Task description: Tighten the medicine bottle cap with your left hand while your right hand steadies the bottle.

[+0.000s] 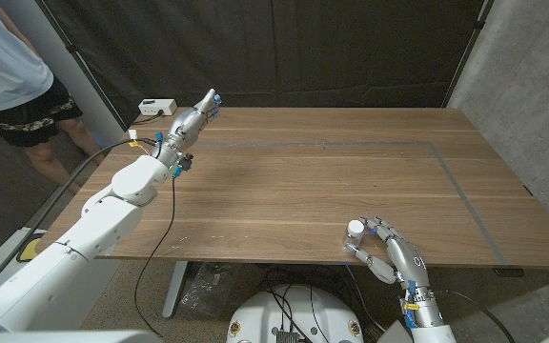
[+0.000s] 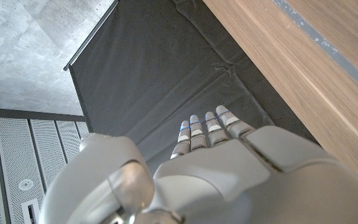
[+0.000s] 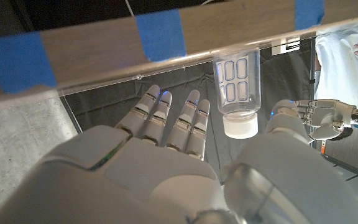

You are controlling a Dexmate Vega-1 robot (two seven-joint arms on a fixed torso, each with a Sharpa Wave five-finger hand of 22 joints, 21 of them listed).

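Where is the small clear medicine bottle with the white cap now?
In the head view the small clear medicine bottle with the white cap stands near the wooden table's front edge, on the robot's right, beside the open right hand.

The setting reads as a robotics lab or test room rather than a home. A plain wooden desk [image 1: 332, 181] marked with tape lines stands before a black curtain [image 1: 284, 52] hung as a backdrop, with a bare concrete wall [image 1: 527, 86] to one side. Loose cables [image 1: 160, 243] trail over the desk edge, a small white box [image 1: 157, 107] sits at its far corner, and a person [image 1: 12, 81] stands beside it.
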